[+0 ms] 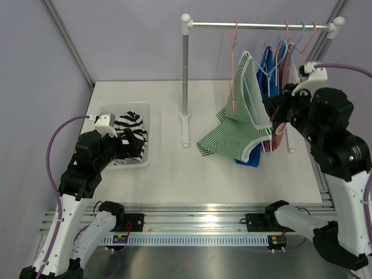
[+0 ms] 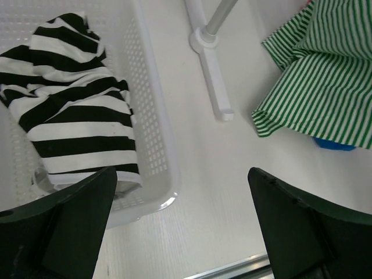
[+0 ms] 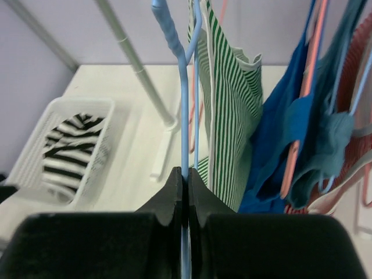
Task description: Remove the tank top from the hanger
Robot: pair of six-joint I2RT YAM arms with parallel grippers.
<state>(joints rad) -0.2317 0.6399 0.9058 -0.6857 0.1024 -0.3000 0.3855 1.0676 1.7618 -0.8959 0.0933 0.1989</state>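
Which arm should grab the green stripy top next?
Probably the left. The left claw is open and empty at the white basket, free to reach across. The right claw is shut on the blue hanger beside the green striped tank top, so it's busy.

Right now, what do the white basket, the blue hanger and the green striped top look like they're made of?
The white basket looks like moulded plastic, slightly glossy; its walls are a rigid perforated grid. The blue hanger is thin and smooth, probably plastic or coated wire; the look can't settle which. The green striped top looks like soft matte knit fabric; it drapes and folds, with white trim at the edges.
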